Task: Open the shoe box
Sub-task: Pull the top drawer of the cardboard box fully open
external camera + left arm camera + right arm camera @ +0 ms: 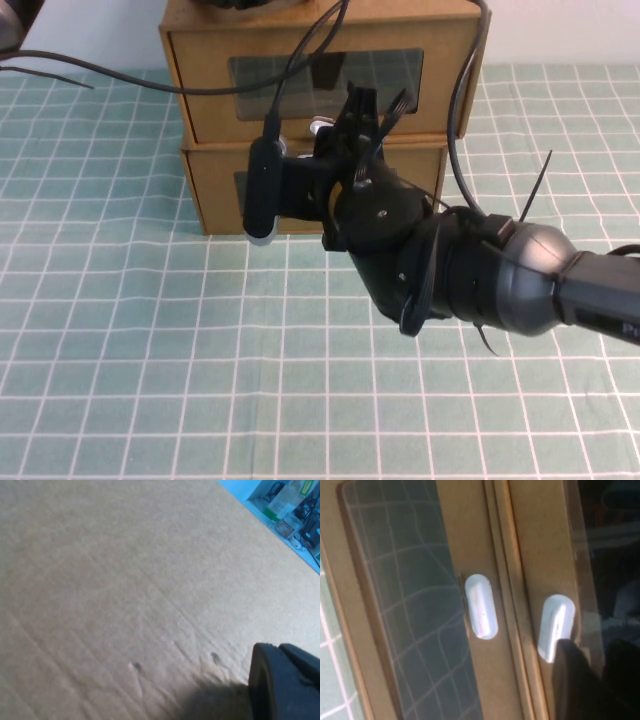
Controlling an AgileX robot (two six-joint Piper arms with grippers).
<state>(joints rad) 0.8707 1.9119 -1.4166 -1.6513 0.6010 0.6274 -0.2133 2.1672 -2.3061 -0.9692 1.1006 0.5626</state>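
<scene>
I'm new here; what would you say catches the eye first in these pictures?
The black right arm looms over the middle of the checked tablecloth, its right pincer at the fronts of two stacked cardboard shoe boxes, by the white pull tabs. The left pincer hangs close over plain cardboard, seemingly a box top.

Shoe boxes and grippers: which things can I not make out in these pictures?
1. High view: the right arm covers most of the lower shoe box; the right gripper, at the upper shoe box, hides any contact.
2. Right wrist view: the frame edge cuts off that gripper beside a white handle; touching is unclear.
3. Left wrist view: only blurred cardboard and a corner of the left gripper, close to it.
</scene>
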